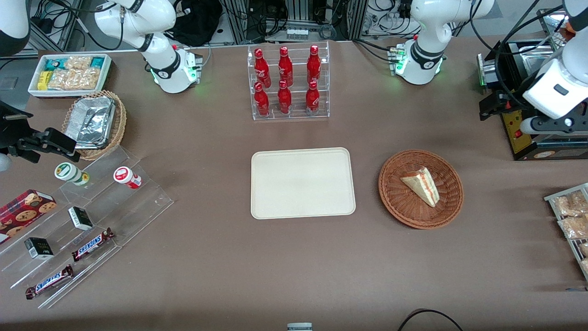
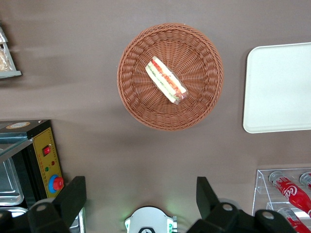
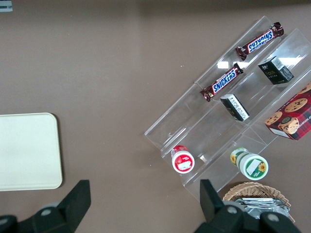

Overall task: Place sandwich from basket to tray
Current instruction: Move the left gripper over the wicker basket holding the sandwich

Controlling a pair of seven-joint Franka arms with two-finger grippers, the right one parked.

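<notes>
The sandwich [image 1: 421, 185] [image 2: 166, 80], a pale wedge with red and green filling along its edge, lies in the round reddish-brown wicker basket [image 1: 398, 203] [image 2: 141, 103]. Beside the basket, toward the parked arm's end, the flat cream tray [image 1: 303, 183] [image 2: 279, 87] lies bare on the brown table. My left gripper [image 1: 490, 108] [image 2: 141, 189] hangs high over the table at the working arm's end, farther from the front camera than the basket and well apart from it. Its black fingers [image 2: 74, 196] stand wide open with nothing between them.
A clear rack of red bottles [image 1: 287, 82] stands farther from the front camera than the tray. A black machine with a yellow panel [image 1: 521, 133] sits beside my gripper. A rack of packaged snacks [image 1: 572, 216] lies at the working arm's end. A stepped acrylic display [image 1: 87, 216] and a foil-filled basket [image 1: 94, 122] are at the parked arm's end.
</notes>
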